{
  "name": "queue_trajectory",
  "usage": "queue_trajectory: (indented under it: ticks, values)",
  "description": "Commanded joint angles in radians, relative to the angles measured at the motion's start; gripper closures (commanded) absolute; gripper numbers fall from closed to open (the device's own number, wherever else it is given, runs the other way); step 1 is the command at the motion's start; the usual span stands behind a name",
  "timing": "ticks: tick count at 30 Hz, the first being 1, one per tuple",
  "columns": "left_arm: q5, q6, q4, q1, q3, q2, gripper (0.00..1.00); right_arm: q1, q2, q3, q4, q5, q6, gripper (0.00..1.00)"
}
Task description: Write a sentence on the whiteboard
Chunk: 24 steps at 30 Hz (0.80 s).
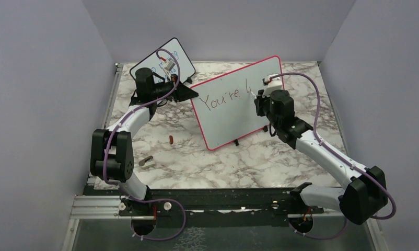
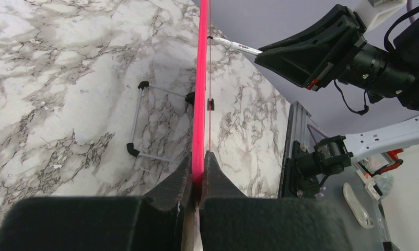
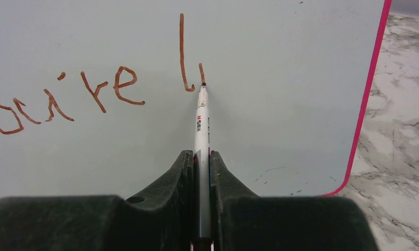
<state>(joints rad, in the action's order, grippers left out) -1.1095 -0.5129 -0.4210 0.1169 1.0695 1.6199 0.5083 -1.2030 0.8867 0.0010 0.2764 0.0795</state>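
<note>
The whiteboard [image 1: 233,117], white with a red-pink frame, stands tilted on its feet at mid-table. On it the sentence [image 1: 225,98] reads "You're" in brownish-red, followed by a tall stroke and a short one [image 3: 189,73]. My left gripper [image 1: 193,94] is shut on the board's left frame edge [image 2: 201,78], which runs edge-on between its fingers [image 2: 215,175]. My right gripper [image 3: 201,154] is shut on a white marker [image 3: 201,125]. The marker's tip [image 3: 202,84] touches the board at the foot of the short stroke. The marker [image 2: 239,47] also shows in the left wrist view.
A smaller black-framed board [image 1: 172,58] with blue writing leans at the back left. A small red cap [image 1: 171,139] and a grey-brown piece [image 1: 146,160] lie on the marble table in front of the left arm. A wire stand [image 2: 137,115] sits behind the whiteboard.
</note>
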Motion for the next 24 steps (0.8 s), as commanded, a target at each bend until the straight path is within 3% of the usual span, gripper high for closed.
queue_trajectory:
  ticks: [1, 24]
  values:
    - [-0.037, 0.014, 0.034, 0.012, 0.003, 0.023, 1.0, -0.007, 0.016, -0.021, -0.046, 0.04, 0.017, 0.99]
    - [-0.042, 0.014, 0.034, 0.012, 0.004, 0.017, 1.0, -0.018, -0.029, 0.007, 0.091, 0.077, 0.004, 0.99]
